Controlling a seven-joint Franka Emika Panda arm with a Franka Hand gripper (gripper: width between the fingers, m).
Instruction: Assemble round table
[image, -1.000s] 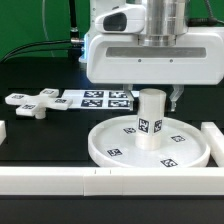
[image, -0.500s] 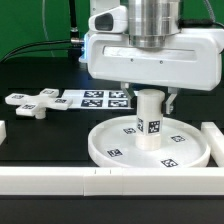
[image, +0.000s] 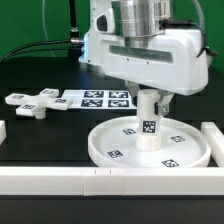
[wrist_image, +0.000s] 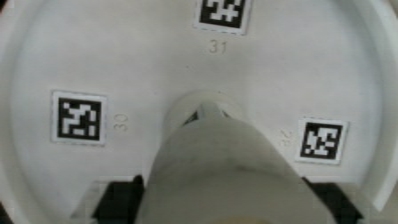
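Gripper (image: 150, 98) is clamped on the top of the cylinder leg (image: 148, 126), which is held upright at the centre of the round disc (image: 100, 152). The cross-shaped base (image: 30, 104) is laid well apart.

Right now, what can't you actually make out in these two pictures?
Top of the leg: exterior view, the tool covers it.
Whether the tool squeezes the leg: wrist view, the picture's edge cuts off its fingers.
Joint between leg and disc: wrist view, the leg blocks it.
Part of the marker board: exterior view, behind the tool.
Tag patterns on the cross-shaped base: exterior view, too small.
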